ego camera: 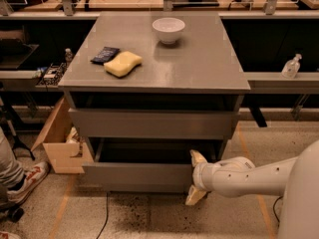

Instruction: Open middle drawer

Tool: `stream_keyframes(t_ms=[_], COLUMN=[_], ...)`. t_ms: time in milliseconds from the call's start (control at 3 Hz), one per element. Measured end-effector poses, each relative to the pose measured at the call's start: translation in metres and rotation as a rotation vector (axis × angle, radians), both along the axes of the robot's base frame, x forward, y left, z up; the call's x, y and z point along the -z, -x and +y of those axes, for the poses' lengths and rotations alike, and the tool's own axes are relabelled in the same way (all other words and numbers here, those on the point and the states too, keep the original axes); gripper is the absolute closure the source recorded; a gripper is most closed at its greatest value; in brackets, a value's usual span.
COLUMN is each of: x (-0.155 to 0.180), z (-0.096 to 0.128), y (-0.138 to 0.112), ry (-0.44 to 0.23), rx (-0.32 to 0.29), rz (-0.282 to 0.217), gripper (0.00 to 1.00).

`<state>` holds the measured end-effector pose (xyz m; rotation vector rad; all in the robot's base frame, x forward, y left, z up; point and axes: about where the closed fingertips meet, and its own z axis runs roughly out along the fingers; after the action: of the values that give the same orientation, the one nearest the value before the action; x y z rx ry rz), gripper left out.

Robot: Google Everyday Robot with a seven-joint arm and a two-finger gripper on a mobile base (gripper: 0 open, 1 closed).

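Note:
The grey cabinet (154,68) shows two fronts: the top front (149,124) is closed, and below it the middle drawer (137,177) stands pulled out a little, with a dark gap above its front. The lowest front is hidden under it. My gripper (195,177) comes in from the right on a white arm, at the right end of the middle drawer's front. One cream finger (198,158) lies over the front's top edge and the other sits under its lower edge, not closed on it.
On the cabinet top are a white bowl (168,30), a yellow sponge (122,63) and a dark packet (104,55). An open cardboard box (60,148) stands left of the cabinet. A person's leg and shoe (22,178) are at far left. A bottle (291,66) stands on the right shelf.

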<state>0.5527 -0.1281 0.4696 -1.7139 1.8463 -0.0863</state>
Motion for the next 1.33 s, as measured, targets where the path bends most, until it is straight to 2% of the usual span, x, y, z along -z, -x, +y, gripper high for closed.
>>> stream_keyframes(t_ms=[333, 1000, 1333], x=[0.008, 0.043, 0.055], z=[0.005, 0.008, -0.001], y=[-0.015, -0.044, -0.054], ry=[-0.004, -0.009, -0.021], rx=[-0.011, -0.026, -0.022], rz=[0.002, 0.075, 0.113], gripper=[0.00, 0.00, 0.17])
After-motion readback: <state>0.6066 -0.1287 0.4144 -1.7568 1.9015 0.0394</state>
